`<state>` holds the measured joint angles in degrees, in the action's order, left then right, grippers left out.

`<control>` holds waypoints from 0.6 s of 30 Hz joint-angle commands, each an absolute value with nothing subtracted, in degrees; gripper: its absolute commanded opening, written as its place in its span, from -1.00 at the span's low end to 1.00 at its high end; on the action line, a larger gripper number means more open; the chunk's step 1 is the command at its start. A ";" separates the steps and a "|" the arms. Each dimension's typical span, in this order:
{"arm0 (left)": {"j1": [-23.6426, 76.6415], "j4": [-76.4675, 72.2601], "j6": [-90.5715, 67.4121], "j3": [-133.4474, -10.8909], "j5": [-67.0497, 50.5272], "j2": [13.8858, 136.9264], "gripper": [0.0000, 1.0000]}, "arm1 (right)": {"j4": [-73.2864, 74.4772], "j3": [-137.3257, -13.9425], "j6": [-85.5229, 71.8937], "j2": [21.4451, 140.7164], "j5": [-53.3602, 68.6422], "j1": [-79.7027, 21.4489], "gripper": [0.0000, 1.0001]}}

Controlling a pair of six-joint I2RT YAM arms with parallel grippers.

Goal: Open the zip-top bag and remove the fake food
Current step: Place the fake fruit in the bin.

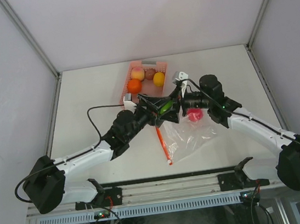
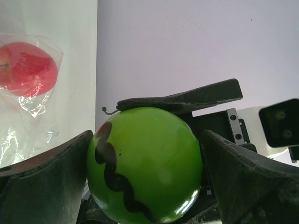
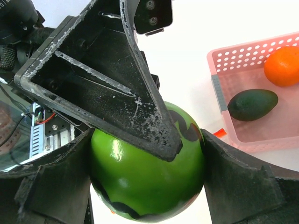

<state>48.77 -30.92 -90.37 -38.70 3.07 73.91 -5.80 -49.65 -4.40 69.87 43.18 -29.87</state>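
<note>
A glossy green fake fruit (image 1: 165, 107) with a dark wavy stripe hangs above the table's middle, between both grippers. My left gripper (image 1: 161, 111) is open around it; in the left wrist view the fruit (image 2: 145, 163) fills the gap between the fingers. My right gripper (image 1: 177, 105) is shut on it, crosswise; the fruit (image 3: 147, 177) sits between both pads, with the left gripper's finger (image 3: 107, 79) across its top. The clear zip-top bag (image 1: 189, 137) lies below on the table, its red-orange zipper strip (image 1: 162, 143) at its left. A red-pink fruit (image 1: 195, 115) lies in the bag (image 2: 25, 67).
The pink slotted basket (image 1: 158, 65) stands just behind the grippers. It holds an orange (image 1: 134, 86), a peach (image 1: 138, 74), a brown piece (image 1: 149, 74) and a yellow piece (image 1: 159, 79). The right wrist view shows the basket's rim (image 3: 233, 60) and a dark green piece (image 3: 252, 104).
</note>
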 commanded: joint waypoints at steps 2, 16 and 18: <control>48.35 -36.12 -89.58 -38.91 2.35 72.92 0.99 | -7.04 -49.65 -6.59 68.60 46.05 -27.81 -0.80; 46.36 -32.90 -87.57 -34.94 4.45 68.22 1.00 | -6.83 -49.65 -7.12 67.26 49.45 -23.43 -0.84; 45.79 -32.52 -87.02 -34.37 4.36 67.40 1.00 | -6.98 -49.56 -7.20 67.17 49.74 -22.88 -0.84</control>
